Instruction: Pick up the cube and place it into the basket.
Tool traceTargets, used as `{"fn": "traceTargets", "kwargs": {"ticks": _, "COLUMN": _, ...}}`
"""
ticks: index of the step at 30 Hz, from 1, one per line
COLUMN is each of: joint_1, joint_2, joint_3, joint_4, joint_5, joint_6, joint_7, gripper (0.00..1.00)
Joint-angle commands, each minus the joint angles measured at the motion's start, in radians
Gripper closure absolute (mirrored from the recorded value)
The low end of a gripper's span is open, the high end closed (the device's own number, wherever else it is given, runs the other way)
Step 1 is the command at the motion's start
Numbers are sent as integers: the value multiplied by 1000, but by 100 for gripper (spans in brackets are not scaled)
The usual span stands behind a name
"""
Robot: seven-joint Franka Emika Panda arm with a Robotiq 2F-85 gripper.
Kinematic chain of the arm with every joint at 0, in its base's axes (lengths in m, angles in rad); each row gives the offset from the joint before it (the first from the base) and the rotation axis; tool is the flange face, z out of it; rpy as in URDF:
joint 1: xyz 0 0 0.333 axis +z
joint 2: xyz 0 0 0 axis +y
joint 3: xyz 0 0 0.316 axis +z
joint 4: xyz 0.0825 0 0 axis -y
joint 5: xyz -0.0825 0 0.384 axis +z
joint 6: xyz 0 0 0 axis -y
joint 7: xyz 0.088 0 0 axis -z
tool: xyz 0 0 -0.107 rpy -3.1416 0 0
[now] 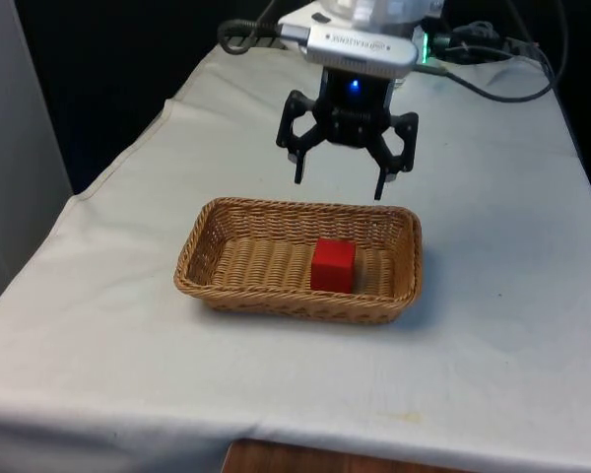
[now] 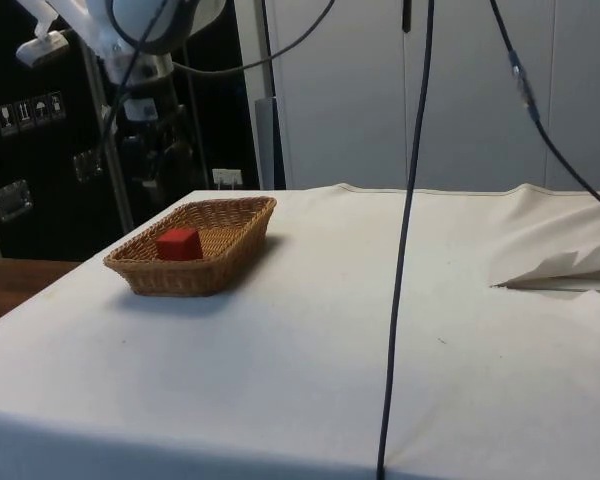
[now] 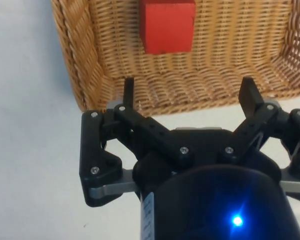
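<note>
The cube (image 1: 333, 264), red, sits on the floor of the basket (image 1: 207, 258), toward the end of it on the front view's right and close to the long wall nearest the front camera. It rests flat, upright, with nothing touching it from above. In the side view the cube (image 2: 179, 243) shows just over the basket's (image 2: 238, 238) woven rim, and in the wrist view the cube (image 3: 167, 26) lies on the wicker weave near the basket's (image 3: 80, 60) middle.

The basket is an oblong wicker one, standing on the white cloth (image 1: 502, 246) around the middle of the tabletop, its long sides running across the front view.

The gripper (image 1: 342, 184) hangs in the air above the basket's far long rim, clear of the wicker and of the cube. Its fingers (image 1: 300, 168) are spread wide apart and hold nothing; the wrist view confirms this, with the gripper (image 3: 188, 91) splayed and the two fingers (image 3: 128, 90) over the basket's wall and the cloth (image 3: 20, 125) beside it.

A dark cable (image 2: 408, 240) hangs down across the side view, in front of the tabletop.
</note>
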Motion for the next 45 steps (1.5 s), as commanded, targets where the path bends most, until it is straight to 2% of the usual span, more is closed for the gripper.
{"fn": "traceTargets", "kwargs": {"ticks": 1, "joint_1": 3, "joint_2": -21, "joint_3": -2, "joint_4": -23, "joint_5": -5, "joint_6": 15, "joint_7": 0, "gripper": 0}}
{"fn": "traceTargets", "kwargs": {"ticks": 5, "joint_1": 5, "joint_2": -54, "joint_3": -1, "joint_4": -53, "joint_5": -10, "joint_6": 19, "joint_7": -3, "gripper": 0}}
{"fn": "traceTargets", "kwargs": {"ticks": 6, "joint_1": 3, "joint_2": -47, "joint_3": 0, "joint_4": -43, "joint_5": -7, "joint_6": 3, "joint_7": -2, "gripper": 0}}
{"fn": "traceTargets", "kwargs": {"ticks": 7, "joint_1": 6, "joint_2": -70, "joint_3": -1, "joint_4": -68, "joint_5": -12, "joint_6": 22, "joint_7": -4, "gripper": 0}}
{"fn": "traceTargets", "kwargs": {"ticks": 14, "joint_1": 9, "joint_2": -123, "joint_3": -1, "joint_4": -120, "joint_5": -19, "joint_6": 35, "joint_7": -6, "gripper": 0}}
{"fn": "traceTargets", "kwargs": {"ticks": 15, "joint_1": 6, "joint_2": -112, "joint_3": 0, "joint_4": -104, "joint_5": -15, "joint_6": 15, "joint_7": -6, "gripper": 0}}
{"fn": "traceTargets", "kwargs": {"ticks": 16, "joint_1": 9, "joint_2": -139, "joint_3": -1, "joint_4": -136, "joint_5": -21, "joint_6": 40, "joint_7": -6, "gripper": 0}}
{"fn": "traceTargets", "kwargs": {"ticks": 22, "joint_1": 12, "joint_2": -191, "joint_3": -1, "joint_4": -195, "joint_5": -28, "joint_6": 64, "joint_7": -5, "gripper": 0}}
{"fn": "traceTargets", "kwargs": {"ticks": 24, "joint_1": 10, "joint_2": -188, "joint_3": 0, "joint_4": -189, "joint_5": -24, "joint_6": 49, "joint_7": -6, "gripper": 0}}
{"fn": "traceTargets", "kwargs": {"ticks": 25, "joint_1": 13, "joint_2": -206, "joint_3": -1, "joint_4": -212, "joint_5": -30, "joint_6": 71, "joint_7": -4, "gripper": 0}}
{"fn": "traceTargets", "kwargs": {"ticks": 32, "joint_1": 16, "joint_2": -269, "joint_3": -2, "joint_4": -284, "joint_5": -38, "joint_6": 106, "joint_7": 0, "gripper": 0}}
{"fn": "traceTargets", "kwargs": {"ticks": 33, "joint_1": 12, "joint_2": -260, "joint_3": 1, "joint_4": -274, "joint_5": -30, "joint_6": 90, "joint_7": -6, "gripper": 0}}
{"fn": "traceTargets", "kwargs": {"ticks": 34, "joint_1": 16, "joint_2": -277, "joint_3": -2, "joint_4": -294, "joint_5": -39, "joint_6": 111, "joint_7": 0, "gripper": 0}}
{"fn": "traceTargets", "kwargs": {"ticks": 39, "joint_1": 16, "joint_2": -319, "joint_3": -1, "joint_4": -349, "joint_5": -45, "joint_6": 143, "joint_7": 2, "gripper": 0}}
{"fn": "traceTargets", "kwargs": {"ticks": 40, "joint_1": 13, "joint_2": -308, "joint_3": 2, "joint_4": -333, "joint_5": -37, "joint_6": 121, "joint_7": -5, "gripper": 0}}
{"fn": "traceTargets", "kwargs": {"ticks": 41, "joint_1": 16, "joint_2": -326, "joint_3": 0, "joint_4": -359, "joint_5": -46, "joint_6": 149, "joint_7": 2, "gripper": 0}}
{"fn": "traceTargets", "kwargs": {"ticks": 45, "joint_1": 16, "joint_2": -359, "joint_3": 0, "joint_4": -405, "joint_5": -48, "joint_6": 179, "joint_7": 1, "gripper": 0}}
